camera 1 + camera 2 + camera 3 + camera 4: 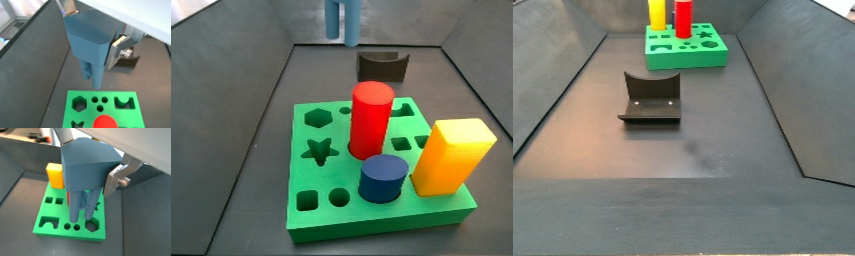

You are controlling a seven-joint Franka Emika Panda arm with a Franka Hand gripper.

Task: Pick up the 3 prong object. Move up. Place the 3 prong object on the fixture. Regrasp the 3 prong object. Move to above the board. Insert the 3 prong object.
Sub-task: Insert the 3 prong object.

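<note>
Insertion approach: prongs hanging above the board, not yet in the holes.

Gripper (pixel 90 165) is closed on the 3 prong object (pixel 85 175), fingers (pixel 118 178) clamped to its flanks, prongs pointing down, high over the green board (pixel 50 222). The fixture (pixel 381 67) stands empty. Before lowering, I would centre the prongs over the small round holes (pixel 99 102) and descend straight, without tilt, well clear of the red cylinder (pixel 370 120).

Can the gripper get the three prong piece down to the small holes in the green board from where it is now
Probably yes. The gripper holds the 3 prong object above the board, and nothing lies beneath its prongs; the red cylinder and yellow block stand off to the side.
</note>
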